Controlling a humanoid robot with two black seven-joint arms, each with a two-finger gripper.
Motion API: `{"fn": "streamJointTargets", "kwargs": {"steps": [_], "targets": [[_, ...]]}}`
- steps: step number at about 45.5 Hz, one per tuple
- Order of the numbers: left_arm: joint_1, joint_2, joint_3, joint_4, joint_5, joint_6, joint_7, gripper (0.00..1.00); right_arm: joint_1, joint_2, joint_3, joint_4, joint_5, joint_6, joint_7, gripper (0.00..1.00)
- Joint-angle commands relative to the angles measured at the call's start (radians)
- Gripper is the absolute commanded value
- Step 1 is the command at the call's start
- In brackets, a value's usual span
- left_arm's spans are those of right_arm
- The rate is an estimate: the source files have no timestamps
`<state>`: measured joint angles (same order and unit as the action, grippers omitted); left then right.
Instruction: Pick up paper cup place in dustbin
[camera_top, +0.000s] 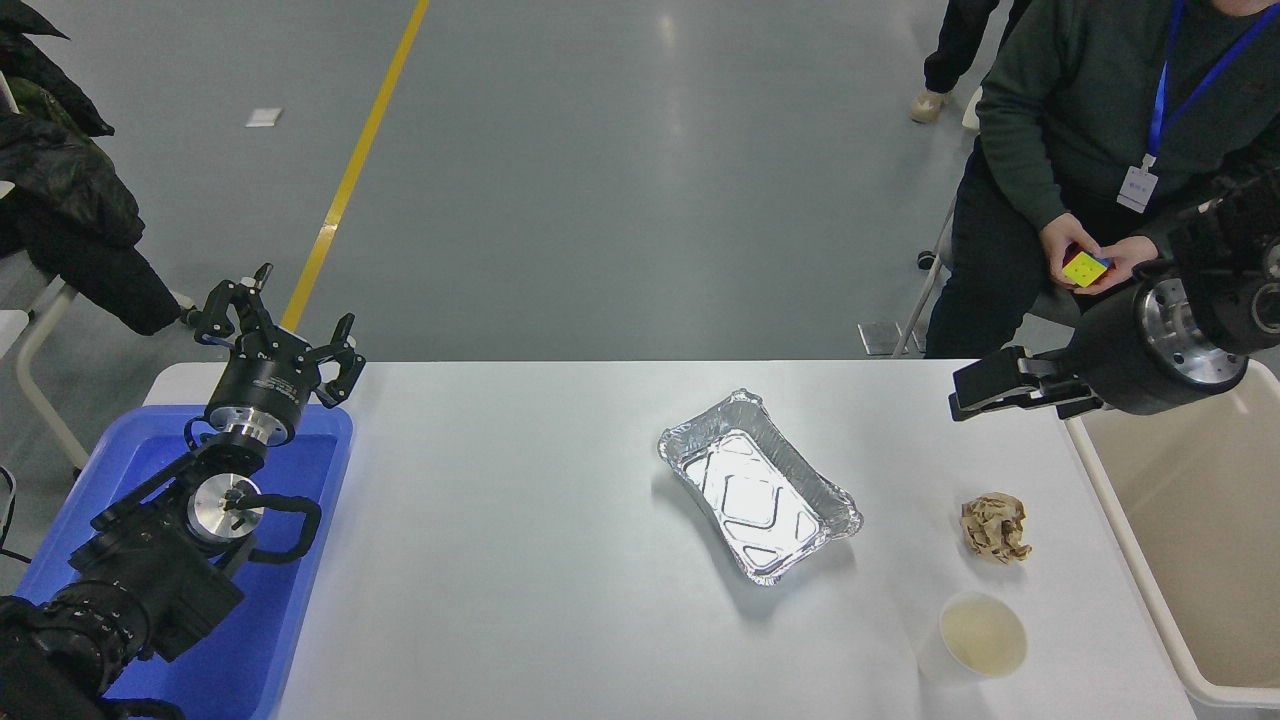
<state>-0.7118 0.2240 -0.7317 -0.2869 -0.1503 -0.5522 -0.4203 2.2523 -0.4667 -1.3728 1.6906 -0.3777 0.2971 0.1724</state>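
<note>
Shown near the table's front right corner, the paper cup (978, 641) stands upright with its mouth open to the camera, its pale cream inside visible and apparently empty. It is set just in front of the crumpled brown paper ball (996, 529) and beside the near wall of the dustbin (1120, 520), which fills the right edge of the view. The right gripper (958, 402) is held above the table's far right, well apart from the cup, its fingers seen edge-on (whether they touch or stand apart cannot be told). The left gripper (275, 325) is parked over the blue plastic bin (300, 620) at the lower left, its fingers spread apart and empty. A silver foil tray (758, 487) lies mid-table, clear of any likely path.

The cup is judged to be very light, thin-walled and easily crushed; its smooth side may slip under a loose pinch. A grasp across the rim is suggested, where the rolled edge is stiffest, with one finger inside and one outside, or a gentle hold around the upper wall. Excess force is expected to buckle it, and a sideways nudge to tip it.
</note>
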Motion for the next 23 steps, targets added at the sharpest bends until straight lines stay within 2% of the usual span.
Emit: {"fn": "streamJointTargets", "kwargs": {"steps": [1, 9, 23], "targets": [[0.0, 0.0, 0.0, 0.0, 0.0, 0.0, 0.0, 0.99, -0.052, 0.008, -0.022, 0.018, -0.006, -0.05, 0.001, 1.0], [0.0, 0.0, 0.002, 0.0, 0.0, 0.0, 0.0, 0.99, -0.085, 0.025, -0.025, 0.024, -0.007, -0.067, 0.006, 1.0], [0.0, 0.0, 0.0, 0.0, 0.0, 0.0, 0.0, 0.99, -0.085, 0.022, -0.066, 0.055, -0.092, -0.064, 0.016, 1.0]]}}
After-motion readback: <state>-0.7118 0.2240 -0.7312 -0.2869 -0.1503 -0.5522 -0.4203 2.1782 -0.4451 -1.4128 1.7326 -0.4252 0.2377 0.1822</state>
